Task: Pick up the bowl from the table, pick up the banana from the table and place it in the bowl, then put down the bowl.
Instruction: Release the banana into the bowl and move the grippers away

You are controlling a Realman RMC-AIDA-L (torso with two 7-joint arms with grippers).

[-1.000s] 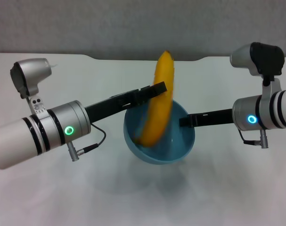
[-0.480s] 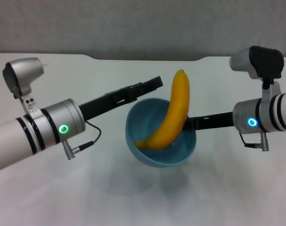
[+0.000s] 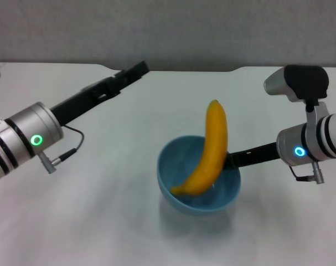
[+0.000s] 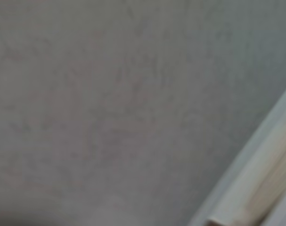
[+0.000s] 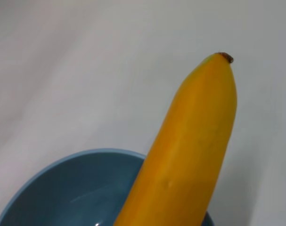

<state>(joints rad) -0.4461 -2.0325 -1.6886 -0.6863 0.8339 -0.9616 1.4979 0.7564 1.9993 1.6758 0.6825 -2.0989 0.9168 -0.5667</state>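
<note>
Holding bowl [image 3: 199, 183] by right-side rim, right gripper [image 3: 232, 159] clamped there, mid-table [image 3: 118, 221]. Leaning banana [image 3: 208, 149] inside, tip overhanging far rim. Hovering near far edge, left gripper [image 3: 135, 70], jaw state unreadable. Judging bowl light, glossy, slippery; banana top-heavy, needing level descent.

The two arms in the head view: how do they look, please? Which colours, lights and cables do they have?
Both arms are silver-grey cylinders with black bands near the wrist and a glowing ring light: green on the left arm, blue on the right arm. Each ends in a long, thin black gripper. A thin black cable with a metal plug loops beside each wrist.
</note>
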